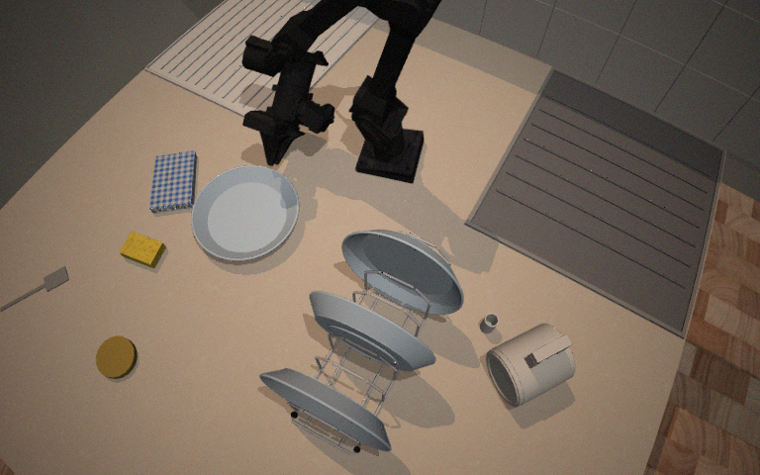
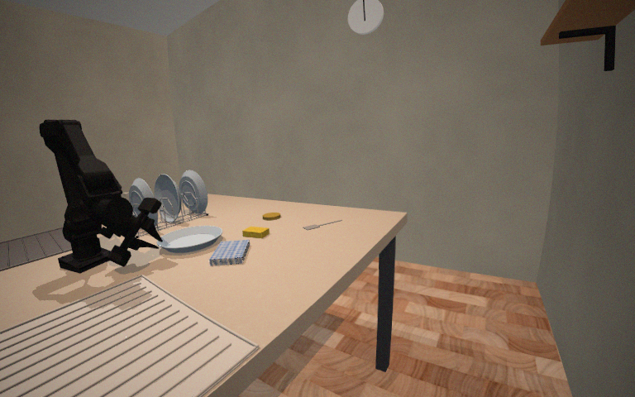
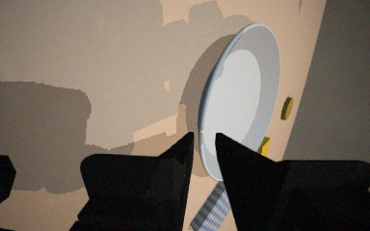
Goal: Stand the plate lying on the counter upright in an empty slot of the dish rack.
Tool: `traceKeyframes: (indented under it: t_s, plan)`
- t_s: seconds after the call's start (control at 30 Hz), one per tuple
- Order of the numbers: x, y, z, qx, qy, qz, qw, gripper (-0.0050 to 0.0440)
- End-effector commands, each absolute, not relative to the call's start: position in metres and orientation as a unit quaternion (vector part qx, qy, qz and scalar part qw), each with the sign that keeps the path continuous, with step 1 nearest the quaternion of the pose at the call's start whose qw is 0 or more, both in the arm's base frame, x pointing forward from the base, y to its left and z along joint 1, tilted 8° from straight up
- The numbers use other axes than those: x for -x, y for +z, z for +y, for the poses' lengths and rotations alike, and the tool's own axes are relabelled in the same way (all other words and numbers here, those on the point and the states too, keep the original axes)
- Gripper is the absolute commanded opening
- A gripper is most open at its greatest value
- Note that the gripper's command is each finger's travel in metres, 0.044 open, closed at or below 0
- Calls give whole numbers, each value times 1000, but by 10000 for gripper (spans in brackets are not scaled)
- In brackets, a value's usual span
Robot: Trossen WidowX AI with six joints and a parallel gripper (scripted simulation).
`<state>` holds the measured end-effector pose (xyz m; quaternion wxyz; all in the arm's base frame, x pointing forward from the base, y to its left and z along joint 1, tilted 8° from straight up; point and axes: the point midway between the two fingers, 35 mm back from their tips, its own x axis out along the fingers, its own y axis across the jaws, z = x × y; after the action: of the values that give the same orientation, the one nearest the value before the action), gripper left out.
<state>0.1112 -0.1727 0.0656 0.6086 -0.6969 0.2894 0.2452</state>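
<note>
A pale blue plate (image 1: 244, 213) lies flat on the counter; it also shows in the side view (image 2: 191, 237) and the wrist view (image 3: 241, 96). My gripper (image 1: 274, 159) is low at the plate's near rim, fingers a narrow gap apart. In the wrist view the rim shows through the gap between the fingertips, and nothing is clamped. The wire dish rack (image 1: 358, 346) stands on the counter with three plates upright in it (image 1: 402, 270) (image 1: 370, 329) (image 1: 324, 409). There are bare slots between them. The rack also shows behind my arm in the side view (image 2: 180, 217).
A checkered cloth (image 1: 173, 180), a yellow sponge (image 1: 142, 248), a yellow disc (image 1: 115, 356) and a spatula (image 1: 35, 290) lie left of the plate. A tipped canister (image 1: 529, 363) and a small cup (image 1: 490, 321) lie right of the rack. Ribbed mats (image 1: 600, 196) flank my base.
</note>
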Motion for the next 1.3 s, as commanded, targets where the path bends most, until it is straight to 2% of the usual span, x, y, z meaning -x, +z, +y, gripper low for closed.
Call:
traceKeyframes:
  t_s: [0.0, 1.27]
  plan:
    - [-111, 64, -173, 695, 247, 292, 610, 86]
    - [-116, 59, -173, 695, 247, 292, 610, 86]
